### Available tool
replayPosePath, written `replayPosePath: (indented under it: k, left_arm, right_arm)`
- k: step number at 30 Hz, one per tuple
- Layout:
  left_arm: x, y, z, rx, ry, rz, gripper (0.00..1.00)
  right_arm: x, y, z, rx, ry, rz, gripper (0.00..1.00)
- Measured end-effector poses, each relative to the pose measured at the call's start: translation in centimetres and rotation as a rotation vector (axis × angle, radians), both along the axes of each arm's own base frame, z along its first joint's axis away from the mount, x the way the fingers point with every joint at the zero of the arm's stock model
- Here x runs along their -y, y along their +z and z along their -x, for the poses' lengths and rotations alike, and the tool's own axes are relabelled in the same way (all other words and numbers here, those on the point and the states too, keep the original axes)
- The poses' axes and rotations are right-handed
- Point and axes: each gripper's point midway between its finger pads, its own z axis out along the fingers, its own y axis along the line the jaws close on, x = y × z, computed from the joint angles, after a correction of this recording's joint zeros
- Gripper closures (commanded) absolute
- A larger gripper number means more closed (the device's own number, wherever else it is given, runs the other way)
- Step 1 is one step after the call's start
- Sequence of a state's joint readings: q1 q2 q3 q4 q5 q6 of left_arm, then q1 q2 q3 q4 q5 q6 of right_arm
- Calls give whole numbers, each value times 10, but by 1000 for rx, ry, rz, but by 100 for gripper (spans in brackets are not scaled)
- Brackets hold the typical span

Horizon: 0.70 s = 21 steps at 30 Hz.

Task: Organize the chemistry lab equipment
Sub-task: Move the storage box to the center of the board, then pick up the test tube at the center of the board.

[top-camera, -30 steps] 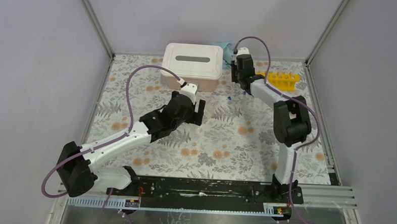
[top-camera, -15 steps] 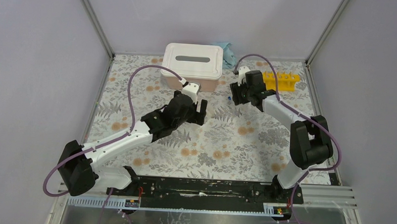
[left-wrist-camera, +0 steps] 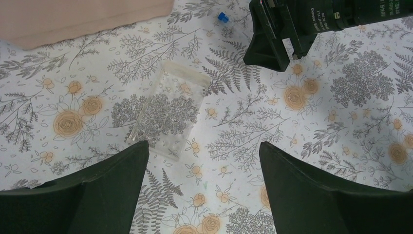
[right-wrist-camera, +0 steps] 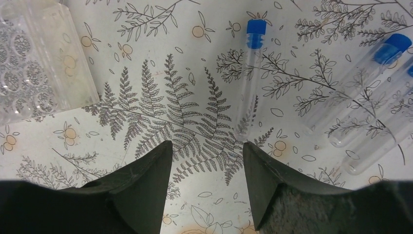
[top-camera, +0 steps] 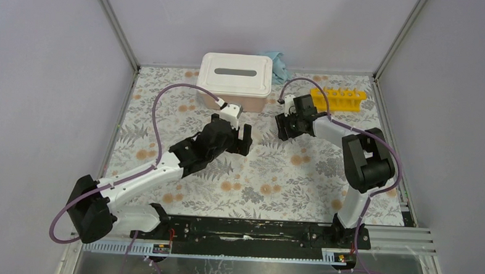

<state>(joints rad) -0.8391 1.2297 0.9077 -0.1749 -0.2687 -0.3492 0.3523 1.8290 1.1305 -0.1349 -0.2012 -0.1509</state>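
My right jaws hang wide and empty just beside a blue-capped tube [right-wrist-camera: 252, 83] lying flat on the table [top-camera: 268, 194]. I think I must drop over it, squeeze, then carry it to the yellow rack [top-camera: 338, 98], far right. My left jaws are wide too. More tubes [right-wrist-camera: 360, 92] are cut off.

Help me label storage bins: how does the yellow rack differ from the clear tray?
The yellow rack is opaque and bright; the clear tray is see-through, the floral mat showing through it. The rack sits at the mat's far right corner; the tray lies nearer the middle. Neither is gripped.
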Motion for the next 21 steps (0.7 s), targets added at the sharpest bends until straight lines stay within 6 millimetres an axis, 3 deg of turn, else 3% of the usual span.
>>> replayPosePath:
  k: [21]
  left_arm:
    - [-2,-2,5,-2,-4,24,9]
  right_arm:
    - [-3,-4,-36,34,-22,22,43]
